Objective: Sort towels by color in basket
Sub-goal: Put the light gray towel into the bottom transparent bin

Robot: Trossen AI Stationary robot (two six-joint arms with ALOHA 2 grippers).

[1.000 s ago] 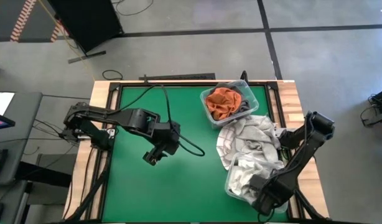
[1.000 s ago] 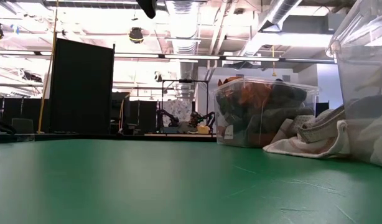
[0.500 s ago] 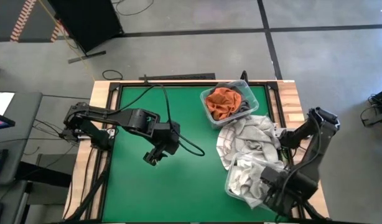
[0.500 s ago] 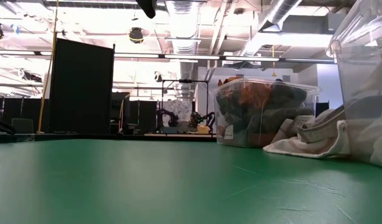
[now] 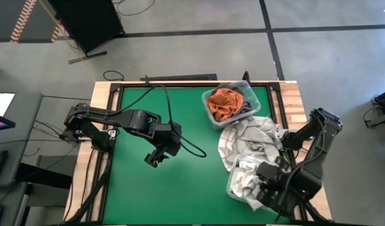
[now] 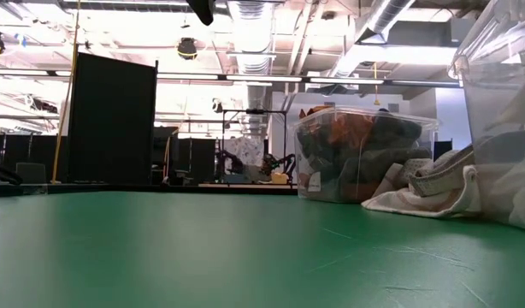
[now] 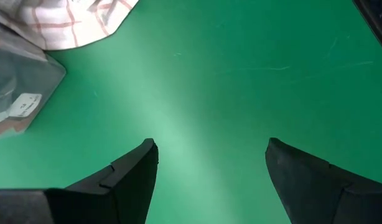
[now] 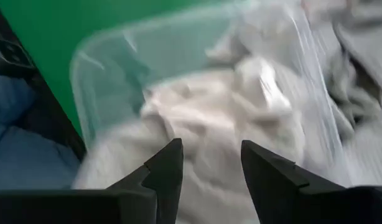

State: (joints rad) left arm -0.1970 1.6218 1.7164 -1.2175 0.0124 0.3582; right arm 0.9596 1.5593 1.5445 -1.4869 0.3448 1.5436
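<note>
Two dark arms work over a green desk point(image 5: 180, 182) strewn on one side with laundry. The right gripper point(image 8: 209, 163) hangs directly above a clear plastic bin point(image 5: 233, 188) at the desk's near right corner, its two fingers apart with nothing between them; below the fingertips lies a heap of plain white towels point(image 8: 203, 124), soft and rumpled, filling the bin almost to its rim. Beyond that bin, away from the right gripper toward the far edge of the desk, a pale grey towel point(image 5: 255, 141) and a white one with thin reddish grid lines point(image 5: 226, 146) spill in loose folds across the green surface, their edges touching the bin.

Farther off stands a second clear bin point(image 5: 208, 113), holding a crumpled rust-orange towel point(image 5: 222, 103) with a dark grey towel point(image 5: 247, 104) tucked against its side; in the low view both colours show through the clear wall point(image 6: 361, 162), with the pale cloth bunched at the foot of the bin.

The left gripper point(image 7: 211, 163) waits above bare green near the middle of the desk, fingers spread wide and empty. Well ahead of it the checked corner of the grid-lined towel point(image 7: 66, 18) overlaps the edge of a clear bin point(image 7: 17, 93).
</note>
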